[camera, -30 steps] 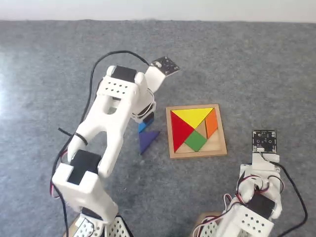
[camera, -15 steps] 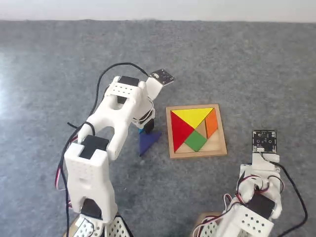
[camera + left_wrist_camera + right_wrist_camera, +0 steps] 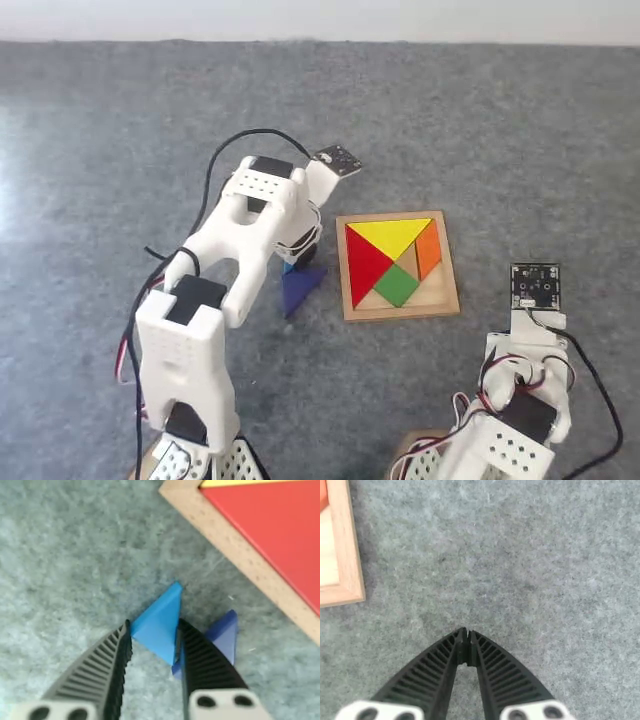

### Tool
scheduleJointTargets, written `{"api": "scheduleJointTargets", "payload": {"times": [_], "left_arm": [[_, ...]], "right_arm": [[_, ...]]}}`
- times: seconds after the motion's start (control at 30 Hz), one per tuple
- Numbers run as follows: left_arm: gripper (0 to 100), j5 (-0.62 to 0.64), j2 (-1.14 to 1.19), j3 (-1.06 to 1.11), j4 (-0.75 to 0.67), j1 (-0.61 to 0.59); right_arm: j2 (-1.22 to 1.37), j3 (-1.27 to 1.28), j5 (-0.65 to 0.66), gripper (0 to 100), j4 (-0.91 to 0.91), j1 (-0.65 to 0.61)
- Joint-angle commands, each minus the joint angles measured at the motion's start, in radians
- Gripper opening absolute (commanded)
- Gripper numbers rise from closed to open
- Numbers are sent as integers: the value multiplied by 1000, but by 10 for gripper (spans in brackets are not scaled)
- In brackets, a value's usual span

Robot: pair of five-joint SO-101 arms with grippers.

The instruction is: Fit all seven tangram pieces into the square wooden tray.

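"What has the left gripper (image 3: pixel 154 629) got hold of?"

"In the left wrist view I see its two ribbed fingers (image 3: pixel 112 655) drawn in on the light blue triangle (image 3: pixel 162 612) — one pressed against each side, the gap no wider than the piece itself. I can't tell whether the piece is off the grey mat (image 3: pixel 65 555) or resting on it."

"And where is that?"

"Just outside the left edge of the wooden tray (image 3: pixel 400 312), going by the high view. The dark blue triangle (image 3: pixel 298 290) lies on the mat just beside the held piece, near the tray but apart from its rim."

"What's in the tray?"

"I count four pieces. The yellow triangle (image 3: pixel 388 236) is along the far edge and the red triangle (image 3: pixel 362 265) is on the left. The green square (image 3: pixel 397 286) sits mid-tray toward the near edge, and the orange parallelogram (image 3: pixel 429 250) is on the right. Bare wood shows in both near corners."

"The right gripper (image 3: pixel 468 632)?"

"Pinched fully together with nothing between the tips — it hangs over bare mat, with a corner of the tray close by. The right arm (image 3: pixel 515 410) sits folded at the near right of the table."
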Motion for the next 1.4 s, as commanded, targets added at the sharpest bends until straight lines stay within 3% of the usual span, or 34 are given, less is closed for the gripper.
{"api": "scheduleJointTargets", "payload": {"times": [0.0, 0.37, 0.57, 0.8, 1.37], "left_arm": [[66, 14, -60, -5, 23, 6], [70, 8, -393, 1, 195, 37], [179, 5, -305, -1, 138, 18], [177, -31, -112, -7, -31, -35], [158, -57, -29, -8, -68, -74]], "right_arm": [[-18, 15, 11, 6, 2, 7], [-18, 15, 11, 6, 2, 7], [-18, 15, 11, 6, 2, 8], [-18, 15, 11, 6, 2, 8], [-18, 15, 11, 6, 2, 7]]}}
